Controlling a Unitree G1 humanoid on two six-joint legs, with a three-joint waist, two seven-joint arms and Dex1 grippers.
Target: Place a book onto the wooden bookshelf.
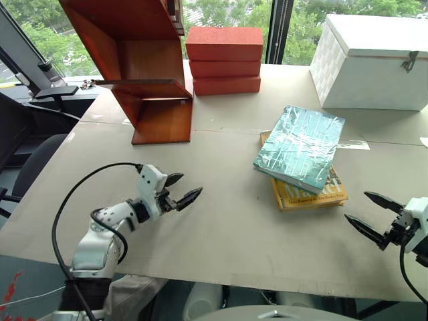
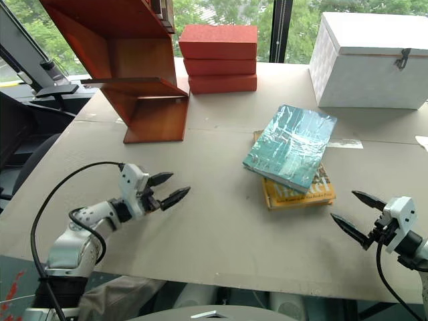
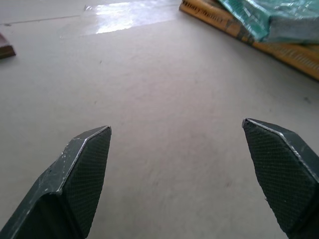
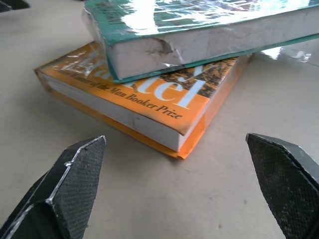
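The teal-green book with a shiny crinkled cover lies on top of a smaller orange-yellow book at the table's right middle. The wooden bookshelf stands at the back left, reddish-brown with slanted panels. My left gripper hovers open over the bare table at the front left, well short of the books and pointing toward them. My right gripper is open at the front right, just in front of the stacked books; its wrist view shows the teal book's pale page edges close ahead.
Three red-orange blocks are stacked at the back beside the shelf. A white box stands at the back right. A dark chair sits off the table's left edge. The tabletop is pale grey.
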